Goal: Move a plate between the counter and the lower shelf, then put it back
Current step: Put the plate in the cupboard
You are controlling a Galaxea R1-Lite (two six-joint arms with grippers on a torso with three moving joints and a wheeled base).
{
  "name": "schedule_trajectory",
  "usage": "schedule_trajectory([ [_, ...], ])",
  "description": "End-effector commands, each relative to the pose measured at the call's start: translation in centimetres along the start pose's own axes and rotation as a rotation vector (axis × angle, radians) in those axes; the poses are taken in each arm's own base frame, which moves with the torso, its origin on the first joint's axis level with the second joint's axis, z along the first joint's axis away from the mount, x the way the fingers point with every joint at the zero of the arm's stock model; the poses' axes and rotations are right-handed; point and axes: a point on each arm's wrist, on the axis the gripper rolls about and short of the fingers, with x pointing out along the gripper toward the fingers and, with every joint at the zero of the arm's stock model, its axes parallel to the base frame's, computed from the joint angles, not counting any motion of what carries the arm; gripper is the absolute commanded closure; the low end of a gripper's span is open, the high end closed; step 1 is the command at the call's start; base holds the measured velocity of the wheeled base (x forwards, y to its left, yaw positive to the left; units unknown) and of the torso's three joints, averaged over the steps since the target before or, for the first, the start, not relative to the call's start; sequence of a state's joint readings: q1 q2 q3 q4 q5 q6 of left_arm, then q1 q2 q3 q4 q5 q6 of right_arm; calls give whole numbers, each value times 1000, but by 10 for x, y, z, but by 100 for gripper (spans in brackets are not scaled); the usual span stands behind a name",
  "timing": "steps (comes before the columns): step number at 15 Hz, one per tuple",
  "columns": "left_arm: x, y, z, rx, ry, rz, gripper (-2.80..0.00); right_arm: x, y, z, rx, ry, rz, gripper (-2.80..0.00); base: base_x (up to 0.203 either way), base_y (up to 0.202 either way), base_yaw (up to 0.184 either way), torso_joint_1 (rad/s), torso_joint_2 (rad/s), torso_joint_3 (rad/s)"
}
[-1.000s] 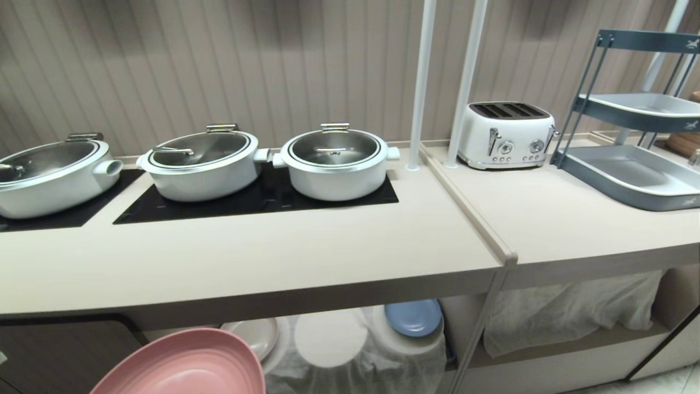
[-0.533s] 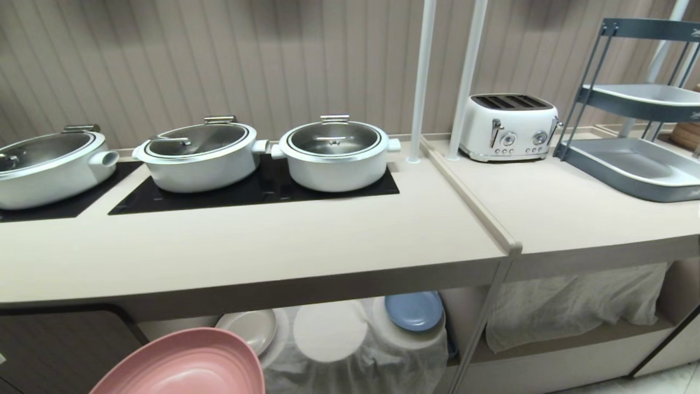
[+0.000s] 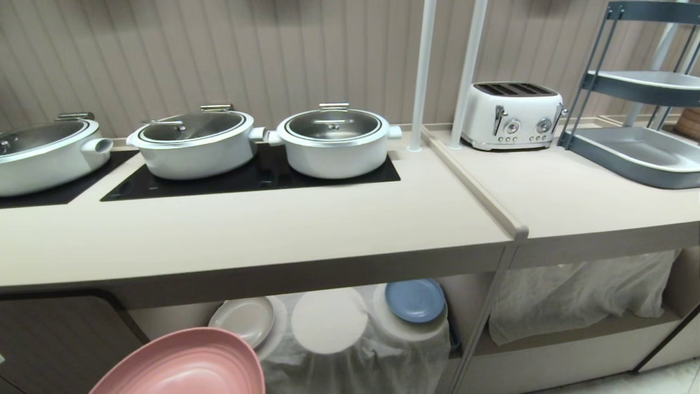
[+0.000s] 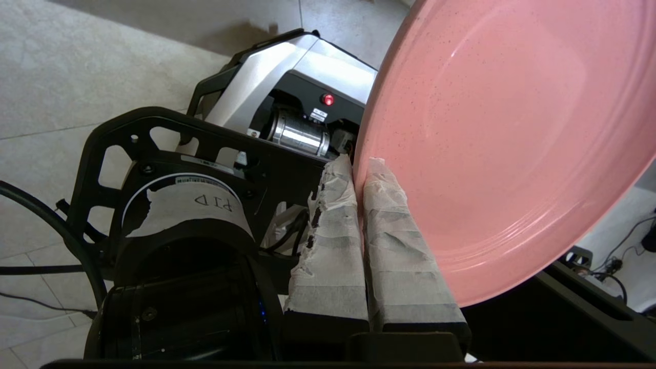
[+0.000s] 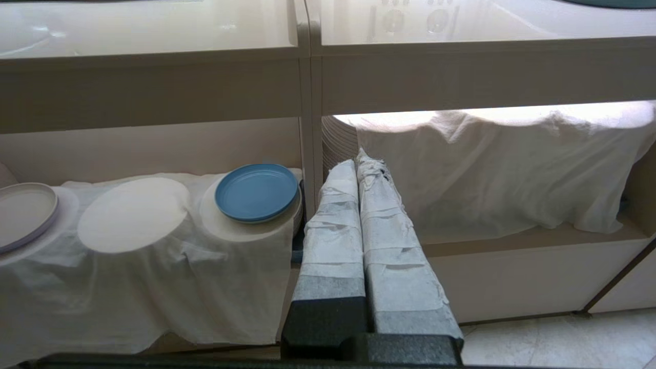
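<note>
The pink plate (image 3: 186,364) hangs tilted at the near left, lower than the counter (image 3: 246,230) and in front of it. My left gripper (image 4: 361,161) is shut on the plate (image 4: 502,143), its taped fingers (image 4: 333,225) pinching the rim. The lower shelf (image 3: 465,298) lies under the counter, with a white cloth shaped into round mounds (image 3: 328,320); the middle mound is bare. My right gripper (image 5: 359,156) is shut with nothing in it, held low before the post between the two alcoves, to the right of the lower shelf (image 5: 154,148).
On the shelf, a cream plate (image 3: 243,320) lies on the left mound and a blue plate (image 3: 414,300) on the right one. Three white pots (image 3: 334,141) stand on the black hob panels. A toaster (image 3: 511,115), a grey rack (image 3: 640,148) and two white poles (image 3: 424,71) are to the right.
The whole head view has shifted: the camera has sunk, so the counter sits higher in the picture and more of the lower shelf shows. The plate keeps its place in the view.
</note>
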State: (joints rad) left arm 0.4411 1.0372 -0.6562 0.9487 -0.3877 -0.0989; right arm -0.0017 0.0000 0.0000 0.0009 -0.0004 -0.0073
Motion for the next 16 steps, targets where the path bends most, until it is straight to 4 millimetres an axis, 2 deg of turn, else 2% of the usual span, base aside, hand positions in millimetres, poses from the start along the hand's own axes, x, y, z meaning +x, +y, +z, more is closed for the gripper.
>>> schedule_trajectory([
  [1, 0, 0, -1, -4, 6, -1, 0, 0, 0, 0, 0, -1, 1, 0, 0, 0, 0, -178, 373, 206],
  [16, 0, 0, -1, -4, 5, -2, 0, 0, 0, 0, 0, 1, 1, 0, 0, 0, 0, -228, 511, 278],
])
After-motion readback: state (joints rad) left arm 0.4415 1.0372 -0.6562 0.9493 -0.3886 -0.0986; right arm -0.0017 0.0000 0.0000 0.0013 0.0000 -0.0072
